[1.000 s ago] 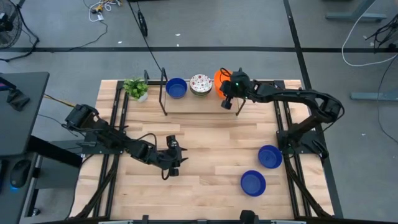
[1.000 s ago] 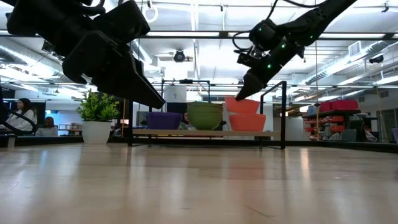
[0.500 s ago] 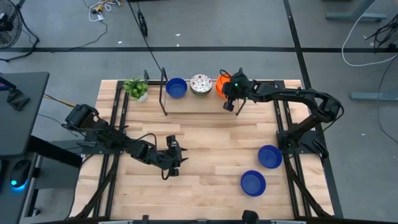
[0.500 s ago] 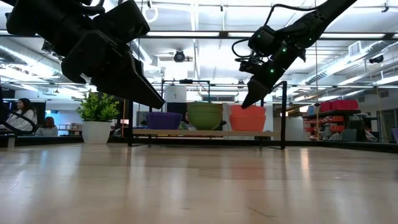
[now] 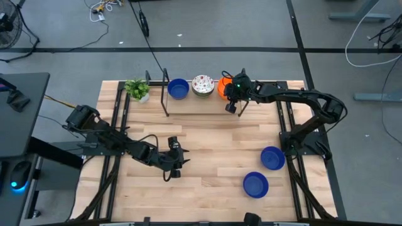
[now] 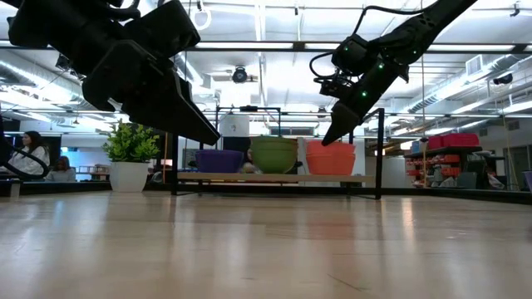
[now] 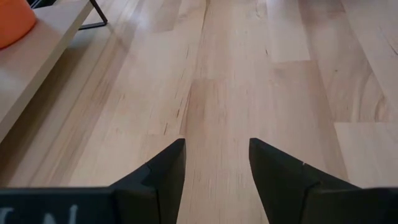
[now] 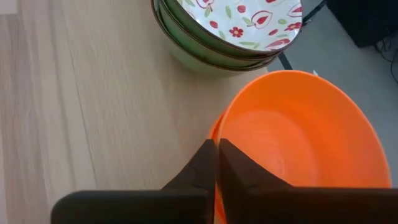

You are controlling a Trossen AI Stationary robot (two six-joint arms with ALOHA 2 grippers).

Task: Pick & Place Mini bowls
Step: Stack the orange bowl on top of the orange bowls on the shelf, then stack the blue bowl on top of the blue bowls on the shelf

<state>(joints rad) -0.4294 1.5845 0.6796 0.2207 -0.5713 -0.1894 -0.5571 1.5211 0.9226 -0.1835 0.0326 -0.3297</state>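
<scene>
Nearest you, two blue mini bowls lie loose on the surface. Your left end effector hovers mid-surface, fingers apart, holding nothing. Farther back, your right end effector pinches the orange bowl's rim on the shelf, beside the stacked red-patterned bowls and another blue bowl.

A: Floor type?
B: Grey floor with dark seams and loose cables.
A: Overhead?
B: Exposed ceiling with strip lights; red shelving at the far side.
</scene>
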